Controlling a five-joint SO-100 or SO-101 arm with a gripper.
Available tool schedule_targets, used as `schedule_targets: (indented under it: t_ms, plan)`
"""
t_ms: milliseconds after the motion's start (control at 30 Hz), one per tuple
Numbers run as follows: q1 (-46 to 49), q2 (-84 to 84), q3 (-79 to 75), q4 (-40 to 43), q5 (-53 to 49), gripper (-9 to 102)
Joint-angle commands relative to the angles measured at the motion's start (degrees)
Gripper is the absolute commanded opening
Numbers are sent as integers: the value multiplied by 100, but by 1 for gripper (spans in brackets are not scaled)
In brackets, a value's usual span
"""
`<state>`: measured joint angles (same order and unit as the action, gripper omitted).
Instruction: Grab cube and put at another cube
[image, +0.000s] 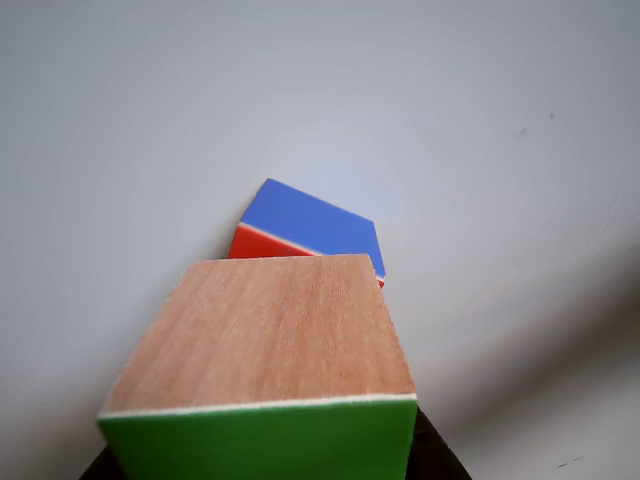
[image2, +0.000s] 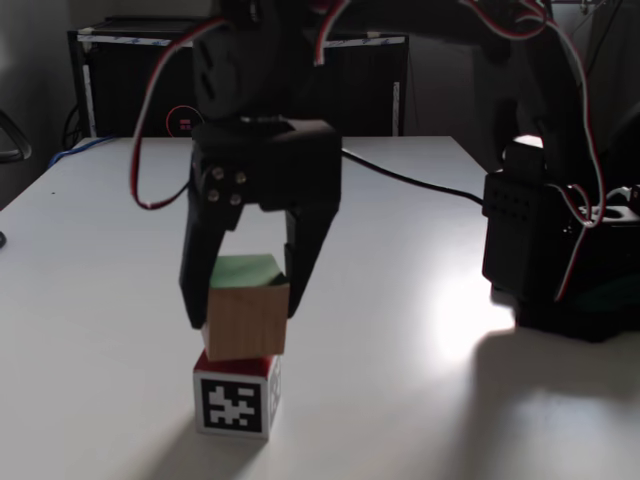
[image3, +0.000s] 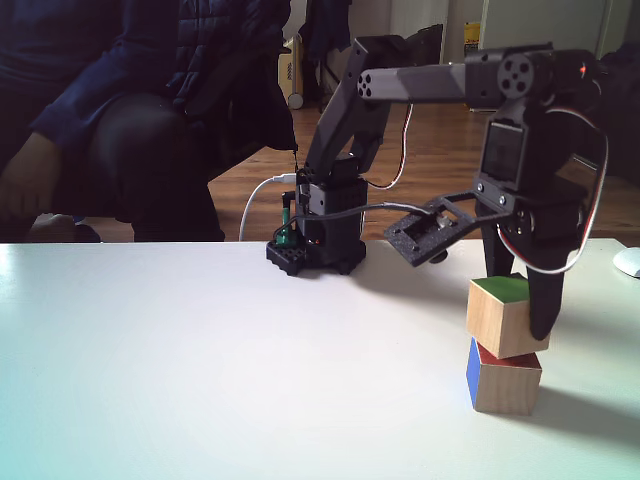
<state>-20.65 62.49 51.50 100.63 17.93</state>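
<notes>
The white table (image3: 180, 360) carries the whole arrangement; behind its far edge in a fixed view a seated person (image3: 120, 110) in dark clothing is partly visible; the black arm (image3: 430, 85) rises from its base (image3: 315, 250) near the table's far edge and reaches over to the right of that view, with red and white wires (image2: 150, 130) looping off it in the other fixed view; the gripper (image2: 243, 315) points downward and is clamped on the cube (image2: 246, 312), one dark finger on each side of the wood; the cube, light-brown wood with its green face uppermost in both fixed views, sits slightly tilted on top of another cube (image2: 238, 395), touching it, and overhangs it a little; in the other view the cube (image: 265, 340) fills the lower centre, green face nearest the lens, with the blue side and red top of another cube (image: 310, 222) showing just beyond and below it; another cube rests flat on the table, well apart from the base; its side towards one fixed camera bears a black-and-white square marker (image2: 236, 405); in the fixed view from the side it shows a blue face on the left and a plain wood face (image3: 508, 390).
</notes>
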Motion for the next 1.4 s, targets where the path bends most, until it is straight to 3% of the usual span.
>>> schedule_targets:
  t_ms: [0,333,567,833,1000,1200,1367]
  plan:
    - [-62,53,-308,44,18,21]
    - [-70,-325,-659,202,70,27]
    - [-114,-492,-800,281,105,40]
    - [-185,-255,-686,290,149,43]
    - [-413,1063,193,290,193,43]
    - [-765,3841,1802,290,185,43]
    - [-44,6003,2865,272,-158,42]
